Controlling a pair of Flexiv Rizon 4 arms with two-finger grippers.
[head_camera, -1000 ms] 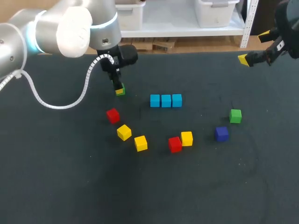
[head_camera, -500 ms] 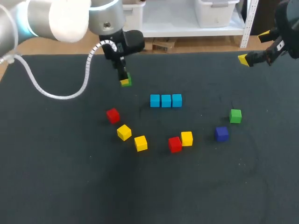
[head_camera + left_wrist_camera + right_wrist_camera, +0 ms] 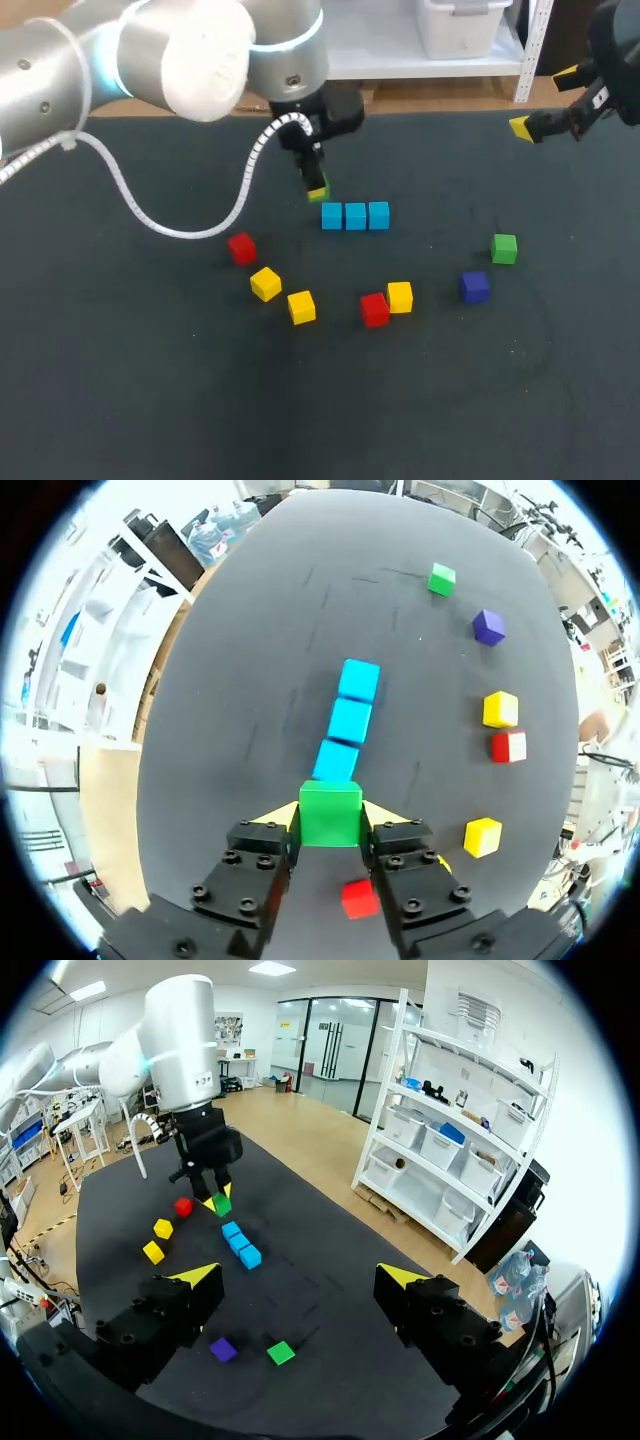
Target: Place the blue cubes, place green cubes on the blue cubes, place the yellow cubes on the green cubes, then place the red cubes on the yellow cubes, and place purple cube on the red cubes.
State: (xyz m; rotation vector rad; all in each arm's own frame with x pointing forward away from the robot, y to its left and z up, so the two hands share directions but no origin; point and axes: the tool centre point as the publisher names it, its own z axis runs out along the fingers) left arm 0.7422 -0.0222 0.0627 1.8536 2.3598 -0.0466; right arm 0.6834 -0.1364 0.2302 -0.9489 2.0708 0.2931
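My left gripper (image 3: 317,186) is shut on a green cube (image 3: 317,190), held in the air just left of and behind the row of three blue cubes (image 3: 355,215). In the left wrist view the green cube (image 3: 330,813) sits between the yellow-tipped fingers, with the blue row (image 3: 346,720) directly ahead. A second green cube (image 3: 504,248) and the purple cube (image 3: 474,286) lie to the right. Two red cubes (image 3: 241,247) (image 3: 375,309) and three yellow cubes (image 3: 265,283) (image 3: 301,306) (image 3: 400,296) lie in front of the row. My right gripper (image 3: 543,101) hangs open and empty at the far right edge.
The dark table (image 3: 150,380) has broad free room at the front and left. In the right wrist view my right gripper (image 3: 298,1278) is high above the table, with the green cube (image 3: 281,1352) and purple cube (image 3: 223,1349) below it.
My left arm has carried the green cube to the right, from behind the left red cube to just beside the blue row. The right arm has stayed still.
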